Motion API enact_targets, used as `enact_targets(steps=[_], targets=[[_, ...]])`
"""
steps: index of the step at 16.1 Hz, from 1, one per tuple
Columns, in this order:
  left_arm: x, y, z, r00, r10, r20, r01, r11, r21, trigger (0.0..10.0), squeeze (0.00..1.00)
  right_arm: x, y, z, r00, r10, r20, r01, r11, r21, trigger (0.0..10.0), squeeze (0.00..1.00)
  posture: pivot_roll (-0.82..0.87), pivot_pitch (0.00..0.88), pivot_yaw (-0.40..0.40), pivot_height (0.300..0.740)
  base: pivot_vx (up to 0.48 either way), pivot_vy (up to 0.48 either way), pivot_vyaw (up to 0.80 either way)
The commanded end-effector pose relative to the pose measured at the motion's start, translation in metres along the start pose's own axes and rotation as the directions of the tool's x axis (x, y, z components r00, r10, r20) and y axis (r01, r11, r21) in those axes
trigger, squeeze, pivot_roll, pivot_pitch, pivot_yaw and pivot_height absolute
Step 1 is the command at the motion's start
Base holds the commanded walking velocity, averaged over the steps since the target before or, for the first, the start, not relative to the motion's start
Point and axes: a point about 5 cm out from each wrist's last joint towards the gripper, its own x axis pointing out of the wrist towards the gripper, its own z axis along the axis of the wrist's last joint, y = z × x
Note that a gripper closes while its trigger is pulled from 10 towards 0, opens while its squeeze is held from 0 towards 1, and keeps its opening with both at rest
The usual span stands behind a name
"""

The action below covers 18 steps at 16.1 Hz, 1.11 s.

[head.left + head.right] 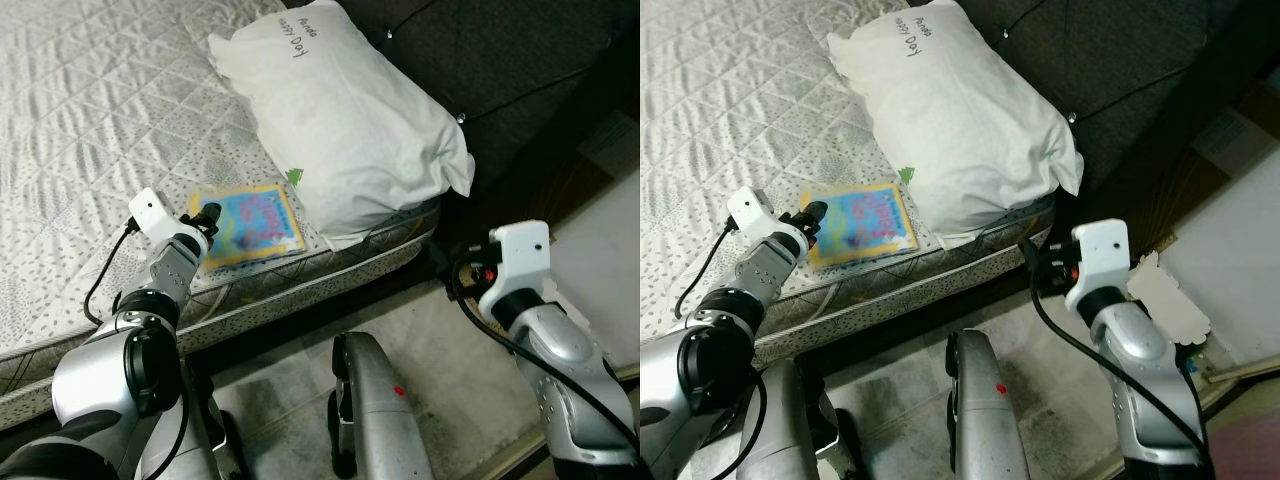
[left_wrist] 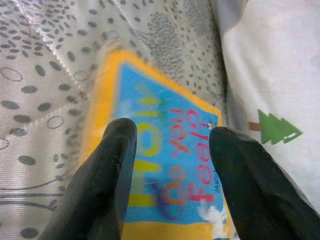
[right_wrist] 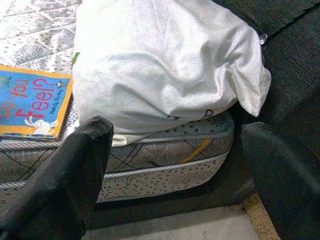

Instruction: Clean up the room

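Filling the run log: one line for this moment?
left gripper: open over book | right gripper: open, idle | book on bed beside pillow

My head cameras look from above, forward and down, on the bed (image 1: 80, 120) edge, and both eyes share the book (image 1: 250, 225) and the pillow (image 1: 350, 130). My left wrist camera looks along its fingers (image 2: 107, 175) from very near at the book cover. My right wrist camera stays raised beside the bed, farther away, and faces the pillow and the same book.
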Motion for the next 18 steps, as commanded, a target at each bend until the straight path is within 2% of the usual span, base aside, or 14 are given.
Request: enact_targets(steps=[1,6,7,8,9,10,13,15,16,17,18], targets=[[0.001,-0.002,-0.003,1.000,0.003,-0.029,-0.002,1.000,0.030,10.0,1.00,0.001,-0.001,-0.003,1.000,-0.009,-0.004,0.009,1.000,-0.001,10.0,0.00,-0.34,0.108,-0.102,0.560,0.000,0.000,0.00],[0.002,-0.008,-0.003,1.000,-0.013,-0.024,0.014,0.998,0.059,10.0,1.00,0.019,0.009,0.001,0.999,-0.001,0.047,0.000,1.000,0.027,10.0,0.00,-0.29,0.059,-0.074,0.560,0.000,0.000,0.00],[0.003,-0.017,0.002,0.998,-0.063,0.006,0.062,0.994,0.091,10.0,1.00,0.029,0.016,0.003,0.997,0.000,0.076,-0.004,0.998,0.056,10.0,0.00,-0.27,0.037,-0.056,0.560,0.000,0.000,0.00],[0.003,-0.020,0.003,0.997,-0.081,0.016,0.079,0.992,0.094,10.0,1.00,0.032,0.019,0.004,0.996,0.001,0.085,-0.007,0.998,0.064,10.0,0.00,-0.26,0.031,-0.052,0.560,0.000,0.000,0.00],[0.001,-0.024,0.003,0.991,-0.123,0.054,0.113,0.981,0.160,10.0,1.00,0.044,0.030,0.007,0.993,0.004,0.117,-0.016,0.994,0.105,10.0,0.00,-0.21,0.000,-0.031,0.560,0.000,0.000,0.00],[-0.001,-0.023,0.001,0.988,-0.139,0.070,0.125,0.976,0.178,10.0,1.00,0.050,0.036,0.008,0.992,0.012,0.128,-0.028,0.992,0.120,10.0,0.00,-0.19,0.000,-0.021,0.560,0.000,0.000,0.00],[-0.025,-0.009,-0.001,0.969,-0.141,0.202,0.070,0.944,0.323,10.0,1.00,0.067,0.049,0.008,0.988,0.026,0.150,-0.051,0.985,0.165,10.0,0.00,-0.12,0.000,-0.003,0.560,0.000,0.000,0.00],[-0.039,0.001,-0.001,0.960,-0.106,0.259,0.004,0.931,0.365,10.0,1.00,0.078,0.055,0.007,0.988,0.027,0.150,-0.056,0.980,0.192,10.0,0.00,-0.07,0.000,-0.001,0.560,0.000,0.000,0.00],[-0.059,0.002,0.004,0.938,-0.105,0.331,-0.047,0.906,0.420,10.0,1.00,0.087,0.064,0.004,0.988,0.059,0.141,-0.092,0.968,0.236,10.0,0.00,-0.03,0.000,-0.007,0.560,0.000,0.000,0.00],[-0.059,0.002,0.004,0.938,-0.105,0.331,-0.047,0.906,0.420,10.0,1.00,0.087,0.064,0.004,0.988,0.059,0.141,-0.092,0.968,0.236,10.0,0.00,-0.03,0.000,-0.007,0.560,0.000,0.000,0.00],[-0.075,-0.001,0.008,0.922,-0.100,0.373,-0.094,0.879,0.468,10.0,1.00,0.091,0.068,0.002,0.987,0.069,0.144,-0.103,0.964,0.244,10.0,0.00,-0.02,0.000,-0.009,0.560,0.000,0.000,0.00]])
